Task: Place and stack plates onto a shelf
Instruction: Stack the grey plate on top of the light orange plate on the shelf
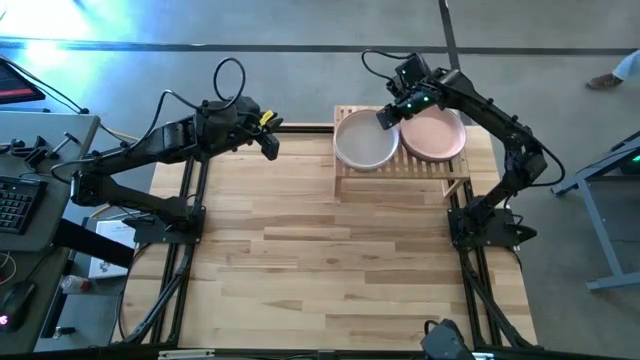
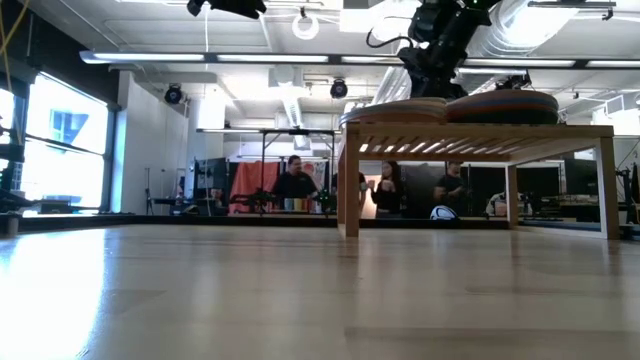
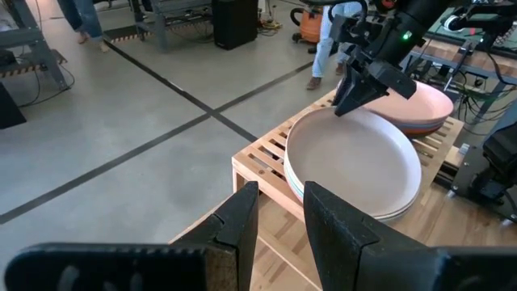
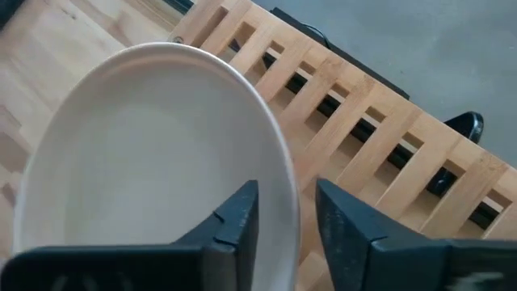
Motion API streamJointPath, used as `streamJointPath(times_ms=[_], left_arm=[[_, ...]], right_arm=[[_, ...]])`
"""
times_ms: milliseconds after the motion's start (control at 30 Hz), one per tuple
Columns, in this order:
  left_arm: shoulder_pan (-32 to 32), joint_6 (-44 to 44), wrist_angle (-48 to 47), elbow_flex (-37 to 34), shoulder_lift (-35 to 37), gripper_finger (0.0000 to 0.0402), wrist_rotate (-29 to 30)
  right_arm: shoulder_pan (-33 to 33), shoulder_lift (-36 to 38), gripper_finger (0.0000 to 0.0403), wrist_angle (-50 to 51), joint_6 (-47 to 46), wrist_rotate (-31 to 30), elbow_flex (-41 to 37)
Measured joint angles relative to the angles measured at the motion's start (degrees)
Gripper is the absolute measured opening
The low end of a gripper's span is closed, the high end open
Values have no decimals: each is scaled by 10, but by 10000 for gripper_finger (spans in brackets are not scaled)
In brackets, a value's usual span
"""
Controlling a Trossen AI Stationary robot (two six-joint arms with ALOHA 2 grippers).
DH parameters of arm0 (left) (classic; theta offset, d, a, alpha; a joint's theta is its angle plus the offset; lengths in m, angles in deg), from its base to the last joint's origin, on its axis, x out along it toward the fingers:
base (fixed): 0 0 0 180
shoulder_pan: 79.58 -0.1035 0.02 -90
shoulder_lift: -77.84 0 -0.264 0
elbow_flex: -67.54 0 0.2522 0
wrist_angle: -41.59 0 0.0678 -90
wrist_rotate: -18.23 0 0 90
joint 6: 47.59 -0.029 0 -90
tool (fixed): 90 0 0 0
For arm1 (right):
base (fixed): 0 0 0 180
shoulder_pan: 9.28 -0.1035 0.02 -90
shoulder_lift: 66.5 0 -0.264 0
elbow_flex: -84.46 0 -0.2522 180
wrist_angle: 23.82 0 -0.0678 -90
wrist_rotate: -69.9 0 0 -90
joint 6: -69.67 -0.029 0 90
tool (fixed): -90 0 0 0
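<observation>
Overhead, right gripper (image 1: pixel 388 117) open astride beige-grey plate's (image 1: pixel 364 142) rim, pink stack (image 1: pixel 434 136) adjacent.

No lettering, label, brand mark or number can be read anywhere in these views: not on the stacked plates (image 1: pixel 366 143), the slatted shelf (image 1: pixel 400 178), the wooden desk (image 1: pixel 330 270), nor on the equipment in the room behind.

Two plate stacks (image 1: pixel 366 148) side by side on the shelf (image 1: pixel 400 176)
</observation>
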Motion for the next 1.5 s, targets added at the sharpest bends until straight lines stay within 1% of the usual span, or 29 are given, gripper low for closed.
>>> streamJointPath(times_ms=[133,233,367,533,633,867,1067,1500], left_arm=[[0,0,0,0,0,90,0],[0,0,0,0,0,90,0],[0,0,0,0,0,90,0],[0,0,0,0,0,90,0],[0,0,0,0,0,90,0],[0,0,0,0,0,90,2],[0,1,0,0,0,90,2],[0,1,0,0,0,90,2]], right_arm=[[0,-1,118,23,-1,18,32],[0,-1,122,66,-4,18,62],[-5,0,122,134,-31,26,100],[-44,0,122,226,-52,26,115],[-78,0,122,255,-56,7,108],[-141,0,122,252,-77,-55,77],[-157,0,122,245,-92,-90,73],[-157,-4,122,245,-112,-93,73]])
